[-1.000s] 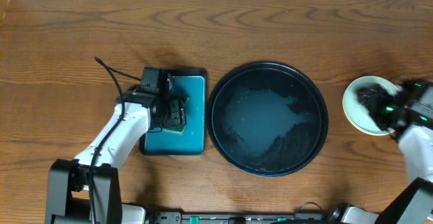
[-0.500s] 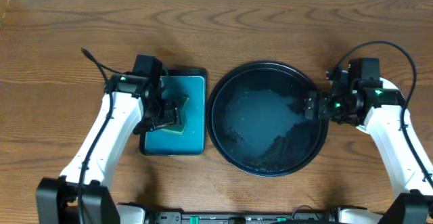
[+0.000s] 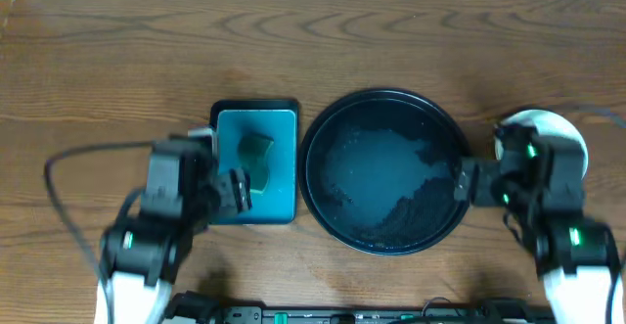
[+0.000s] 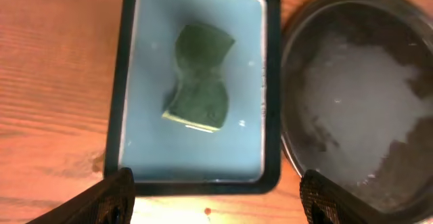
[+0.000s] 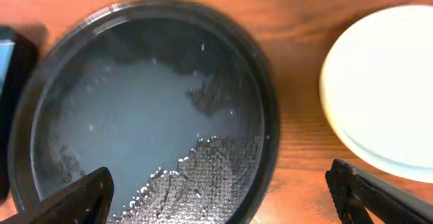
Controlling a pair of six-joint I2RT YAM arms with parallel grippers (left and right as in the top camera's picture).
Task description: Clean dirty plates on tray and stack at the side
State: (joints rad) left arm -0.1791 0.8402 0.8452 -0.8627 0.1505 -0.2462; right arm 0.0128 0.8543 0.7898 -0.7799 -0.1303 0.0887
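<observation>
The round black tray [image 3: 386, 95] lies mid-table with only a wet film in it, seen also in the left wrist view [image 4: 352, 82] and the right wrist view [image 5: 267, 116]. The plates [image 3: 558, 128] sit stacked on the bare wood right of the tray; the top one [image 5: 385, 82] is pale, with a yellowish edge beneath it. My left gripper [image 3: 238, 189] hovers open at the teal tray's front edge, fingers [image 4: 111, 197] wide apart with nothing between them. Over the tray's right rim my right gripper [image 3: 466, 182] stands open and empty, one finger [image 5: 81, 200] above the tray.
A rectangular teal tray [image 3: 279, 192] with a black rim lies left of the round tray and holds a dark green sponge [image 3: 256, 151], also visible in the left wrist view [image 4: 198, 75]. Brown wood tabletop surrounds everything.
Both arms have drawn back toward the table's front. The left gripper has come off the sponge, which stays on the teal tray. The right arm now uncovers part of the plate stack.
</observation>
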